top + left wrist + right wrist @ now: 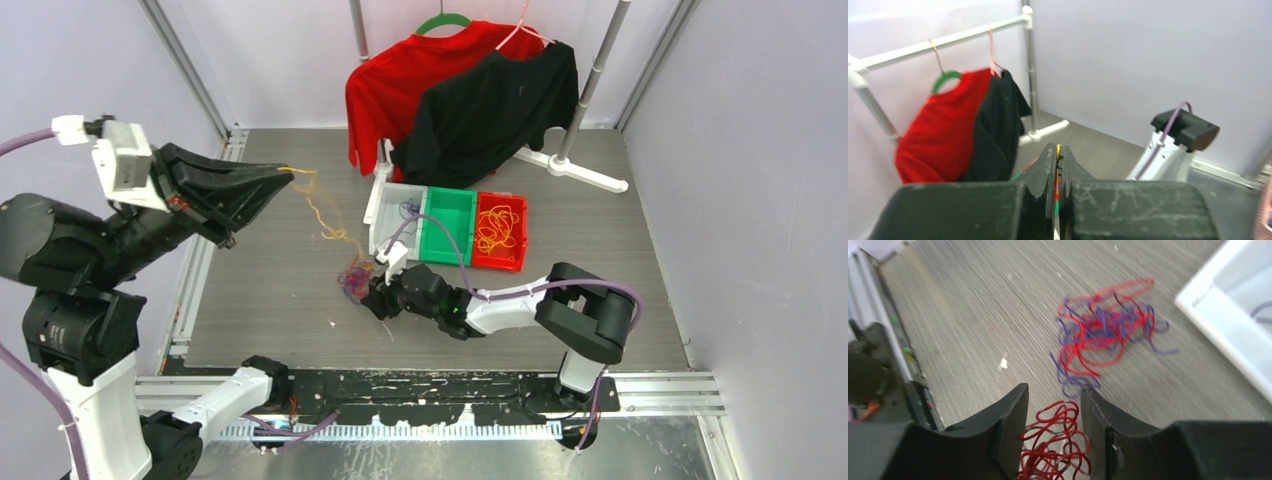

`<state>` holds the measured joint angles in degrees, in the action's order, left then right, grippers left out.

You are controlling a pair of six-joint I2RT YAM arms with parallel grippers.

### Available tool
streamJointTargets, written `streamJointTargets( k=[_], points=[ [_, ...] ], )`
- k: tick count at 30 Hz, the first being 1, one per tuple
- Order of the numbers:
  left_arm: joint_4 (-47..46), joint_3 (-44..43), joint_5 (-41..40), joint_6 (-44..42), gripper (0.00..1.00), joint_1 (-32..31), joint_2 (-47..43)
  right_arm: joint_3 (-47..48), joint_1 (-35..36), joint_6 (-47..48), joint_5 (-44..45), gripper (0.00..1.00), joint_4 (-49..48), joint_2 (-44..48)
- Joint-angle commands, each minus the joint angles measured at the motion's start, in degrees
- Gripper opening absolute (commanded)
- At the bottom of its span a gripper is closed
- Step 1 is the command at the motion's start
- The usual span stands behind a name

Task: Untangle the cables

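My left gripper (pixel 288 177) is raised at the left and shut on a thin yellow-orange cable (pixel 318 210). The cable hangs down to a small purple and red tangle (pixel 355 278) on the table. In the left wrist view the jaws (pixel 1058 150) are closed with the yellow strand (pixel 1058 147) pinched at their tip. My right gripper (pixel 375 300) is low on the table just in front of the tangle. In the right wrist view its jaws (pixel 1054 395) stand narrowly apart, with a bunch of red cable (pixel 1058 440) between them. The purple and red tangle (pixel 1103 327) lies just beyond the fingertips.
Three bins stand side by side behind the tangle: white (pixel 385 222) with a purple strand, green (pixel 447 240), and red (pixel 519 262) holding yellow-orange cables. A clothes rack with a red shirt (pixel 385 85) and a black shirt (pixel 490 105) stands at the back; its base (pixel 580 172) reaches right.
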<state>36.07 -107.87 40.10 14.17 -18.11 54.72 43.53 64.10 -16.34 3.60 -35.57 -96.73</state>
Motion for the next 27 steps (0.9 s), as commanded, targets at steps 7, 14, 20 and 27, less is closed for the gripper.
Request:
streamJointTargets(
  k=[7,14,20,27],
  points=[
    [-4.6,-9.5,-12.1,-11.3,0.0,0.0,3.7,-4.9,-0.2,-2.6,6.1,0.54,-8.2,-2.5],
    [-2.9,-5.1,-11.3,-11.3,0.0,-0.1,2.6,-4.1,-0.1,-1.4,7.1,0.98,-5.5,2.9],
    [-0.6,3.2,-8.3,-11.8,0.0,0.0,-0.3,0.4,-0.2,1.8,6.3,1.0,2.1,12.4],
    [0.9,10.0,-2.9,-12.6,0.0,0.0,-2.7,6.1,-0.2,3.4,3.4,1.0,13.2,23.0]
  ],
)
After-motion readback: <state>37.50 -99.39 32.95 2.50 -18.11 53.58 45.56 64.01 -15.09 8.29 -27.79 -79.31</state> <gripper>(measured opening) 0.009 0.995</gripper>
